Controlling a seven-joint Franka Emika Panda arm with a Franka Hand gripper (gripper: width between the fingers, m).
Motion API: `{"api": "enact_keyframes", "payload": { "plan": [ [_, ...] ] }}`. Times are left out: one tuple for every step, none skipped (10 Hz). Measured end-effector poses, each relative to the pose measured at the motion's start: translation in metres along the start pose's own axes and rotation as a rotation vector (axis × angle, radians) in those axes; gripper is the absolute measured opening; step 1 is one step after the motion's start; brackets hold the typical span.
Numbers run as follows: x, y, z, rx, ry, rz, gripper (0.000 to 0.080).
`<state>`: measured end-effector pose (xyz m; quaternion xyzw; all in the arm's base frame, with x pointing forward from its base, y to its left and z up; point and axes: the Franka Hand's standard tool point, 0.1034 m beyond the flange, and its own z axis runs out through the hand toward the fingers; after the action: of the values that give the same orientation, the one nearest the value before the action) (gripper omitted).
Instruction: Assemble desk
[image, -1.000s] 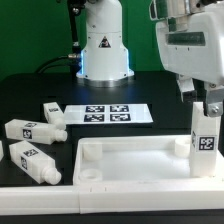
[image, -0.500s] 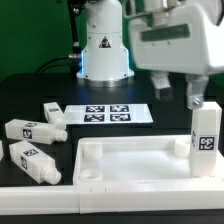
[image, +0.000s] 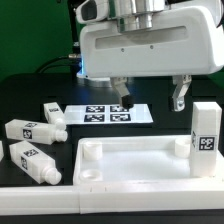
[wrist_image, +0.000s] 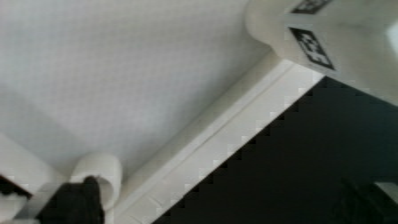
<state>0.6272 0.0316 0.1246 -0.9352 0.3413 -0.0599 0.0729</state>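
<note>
White plastic rectangular desk panel (image: 130, 165) with a raised rim lies below the two-finger gripper (image: 152, 103), long axis diagonal to the finger line. Upright white tagged leg (image: 205, 135) stands in its corner socket off the exterior view's right finger. Nearest loose white leg (image: 53, 113) lies beyond the opposite finger. Gripper spread wide, empty. Since a second ago it has slid off the upright leg toward the loose ones.

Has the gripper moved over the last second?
Yes. The gripper, open and empty, has swung toward the exterior view's left, away from the upright leg and toward the marker board.
</note>
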Motion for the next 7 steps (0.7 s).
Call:
{"api": "enact_keyframes", "payload": {
  "plan": [
    [0.002,0.003,0.0,-0.001,0.001,-0.019,0.0649],
    [0.004,0.005,0.001,-0.001,0.002,-0.135,0.0649],
    [0.014,0.024,0.006,0.002,-0.002,-0.27,0.0649],
    [0.027,0.046,0.01,-0.004,-0.009,-0.333,0.0649],
    [0.036,0.065,0.013,-0.012,-0.021,-0.419,0.0649],
    [0.038,0.08,0.018,-0.018,-0.052,-0.446,0.0649],
    [0.038,0.085,0.02,-0.027,-0.062,-0.491,0.0649]
  ]
}}
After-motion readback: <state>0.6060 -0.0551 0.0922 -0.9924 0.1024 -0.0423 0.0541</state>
